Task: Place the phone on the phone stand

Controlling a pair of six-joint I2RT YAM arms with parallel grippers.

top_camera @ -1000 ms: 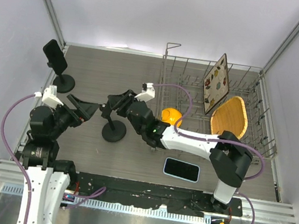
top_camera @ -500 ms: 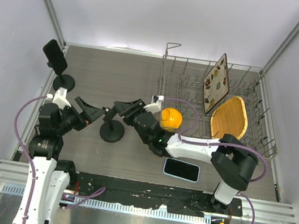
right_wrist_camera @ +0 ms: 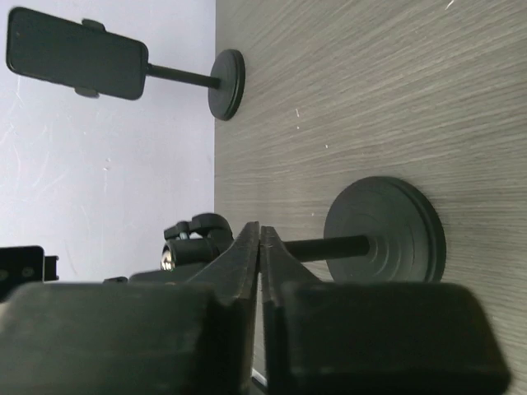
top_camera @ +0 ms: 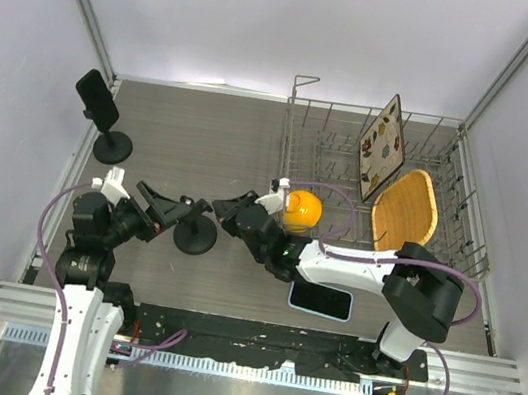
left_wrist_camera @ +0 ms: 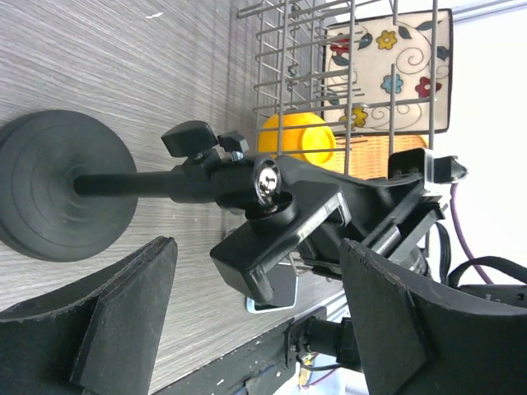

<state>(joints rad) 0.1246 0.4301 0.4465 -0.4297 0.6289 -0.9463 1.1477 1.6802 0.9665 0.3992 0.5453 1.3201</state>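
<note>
The phone (top_camera: pixel 320 299) lies flat and face up on the surface (top_camera: pixel 203 137), near the front edge and right of centre, not yet picked up. Its long axis runs left to right in the overhead view. It sits just beside the right arm's forearm, back toward that arm's base from the right gripper (right_wrist_camera: pixel 260 239). The right arm is clearly the nearer one, and the left arm is well apart from the phone, on the far side of the stand.

The empty phone stand (top_camera: pixel 194 234) stands between the two grippers, its round base on the surface and its clamp head tilted toward the left arm. The coming move probably turns on that layout. The right jaws point away from the phone at the stand, so the arm would have to pull back and swing right to reach it. It would then need to close across the phone's short side.

The left gripper (left_wrist_camera: pixel 257 245) has its jaws spread wide, one finger on each side of the stand's neck and clamp head. No contact shows, and it holds nothing.

In the right wrist view the right jaws are drawn together with only a hairline between them and nothing visible in the gap. Their tips overlap the stand's stem close to the clamp knob, but the pictures do not show whether they touch it.

A second stand (top_camera: pixel 113 145) at the far left already carries a dark phone.
</note>
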